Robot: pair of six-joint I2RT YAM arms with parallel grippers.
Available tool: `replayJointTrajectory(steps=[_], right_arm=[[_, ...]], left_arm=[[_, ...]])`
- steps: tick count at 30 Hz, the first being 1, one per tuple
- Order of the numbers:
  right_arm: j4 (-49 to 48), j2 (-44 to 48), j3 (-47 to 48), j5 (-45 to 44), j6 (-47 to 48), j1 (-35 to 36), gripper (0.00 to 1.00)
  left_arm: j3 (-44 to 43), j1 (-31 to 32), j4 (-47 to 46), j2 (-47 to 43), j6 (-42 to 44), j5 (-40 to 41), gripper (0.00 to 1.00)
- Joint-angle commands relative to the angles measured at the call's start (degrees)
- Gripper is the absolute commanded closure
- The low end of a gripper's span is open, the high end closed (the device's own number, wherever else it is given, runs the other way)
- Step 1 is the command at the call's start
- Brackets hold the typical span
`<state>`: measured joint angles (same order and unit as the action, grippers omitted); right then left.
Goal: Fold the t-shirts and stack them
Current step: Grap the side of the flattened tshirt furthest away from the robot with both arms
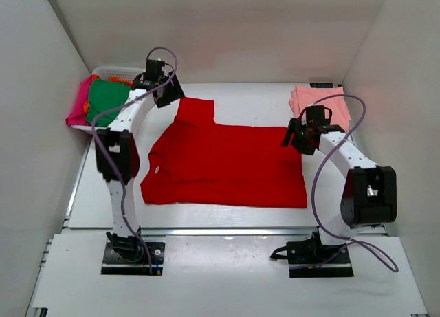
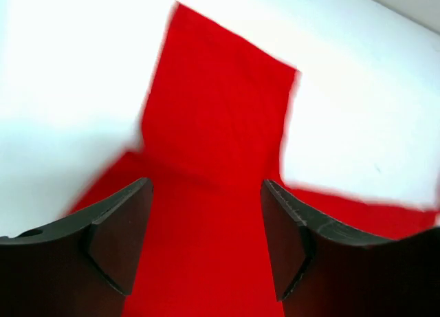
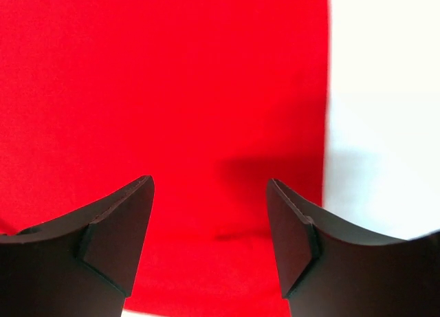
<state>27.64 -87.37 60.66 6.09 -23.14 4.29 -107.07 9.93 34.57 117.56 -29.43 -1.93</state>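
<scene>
A bright red t-shirt (image 1: pixel 227 162) lies flat in the middle of the white table, folded once, one sleeve (image 1: pixel 195 112) sticking out at the far side. My left gripper (image 1: pixel 167 90) hovers open over that sleeve (image 2: pixel 220 90), nothing between its fingers (image 2: pixel 124 227). At the shirt's right edge (image 3: pixel 206 90) my right gripper (image 1: pixel 294 137) also stands open and empty. A folded salmon-pink t-shirt (image 1: pixel 320 102) rests at the back right. Green (image 1: pixel 106 100), magenta (image 1: pixel 78 107) and orange (image 1: pixel 121 80) t-shirts are piled in the basket at the back left.
The white lattice basket (image 1: pixel 113 71) sits in the far left corner against the wall. White walls close in on the left, back and right. Bare table (image 1: pixel 254 100) shows between the red sleeve and the pink shirt.
</scene>
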Motion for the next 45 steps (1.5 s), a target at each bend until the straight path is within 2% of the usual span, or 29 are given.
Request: replayJointTrajectory(steps=[1,3,5,7,12,16,22,25,26,27,28,29,31,35,38,42,45], right_arm=[[-6.7,-3.1,3.6,-4.9,-1.5,-1.6,0.36],[-7.5,-5.0,5.1,-5.3,-1.3,-2.6,0.36],[-7.9,-6.7,5.9,-5.3,-1.3,-3.1,0.37],[-8.6,-8.3,6.9,-5.5,-0.5,-2.8,0.37],[-8.4,-11.8,8.7,-6.1,0.1,-3.1,0.38],[-9.5,-12.8,8.6,-5.6,0.4,-3.6,0.38],[-10.2,-13.9,8.2,-4.9,-0.1,-4.2,0.38],[-10.2,-14.9,8.9,-5.8,0.5,-4.2,0.38],[-10.6,-15.0,8.9,-5.8,0.2,-5.5,0.37],[-10.6,-15.4,9.1,-5.4,0.3,-5.7,0.37],[-10.8,-15.7,9.1,-5.7,-0.1,-5.7,0.37],[-10.6,-16.2,9.4,-5.5,-0.1,-6.2,0.37],[-10.9,-17.1,10.2,-5.7,-0.3,-6.8,0.37],[-10.1,-19.4,13.3,-7.4,-0.9,-6.8,0.36],[-9.2,-21.5,15.1,-9.3,-1.7,-6.5,0.36],[-8.6,-25.0,18.3,-10.5,-3.1,-6.2,0.38],[-6.9,-28.9,21.1,-10.6,-3.7,-5.4,0.40]], left_arm=[[-16.0,-1.8,3.7,10.4,2.6,3.1,0.25],[-30.0,-2.3,5.3,17.9,3.1,2.9,0.25],[-39.2,-2.7,6.2,27.3,3.1,2.8,0.24],[-43.8,-2.5,6.0,32.0,3.3,2.8,0.23],[-34.8,-1.4,-0.3,32.2,3.6,3.6,0.19],[-40.2,0.1,3.1,36.4,4.2,0.9,0.16],[-39.3,0.5,3.0,37.8,3.0,-2.4,0.16],[-39.0,1.7,2.5,37.7,3.6,-2.4,0.25],[-39.5,1.6,3.3,37.8,3.8,-2.1,0.33],[-39.6,1.8,3.4,37.6,3.9,-2.6,0.52],[-39.6,1.8,3.2,37.8,4.1,-3.2,0.62],[-39.2,1.8,3.8,37.5,3.4,-3.8,0.80],[-38.9,1.4,4.3,37.5,3.3,-5.2,1.00],[-39.2,1.0,4.6,36.3,3.7,-9.4,1.00],[-38.3,1.2,4.8,33.9,4.0,-9.1,1.00],[-33.9,1.4,3.0,29.5,4.7,-10.9,1.00],[-27.3,0.8,0.3,26.0,4.8,-11.7,1.00]])
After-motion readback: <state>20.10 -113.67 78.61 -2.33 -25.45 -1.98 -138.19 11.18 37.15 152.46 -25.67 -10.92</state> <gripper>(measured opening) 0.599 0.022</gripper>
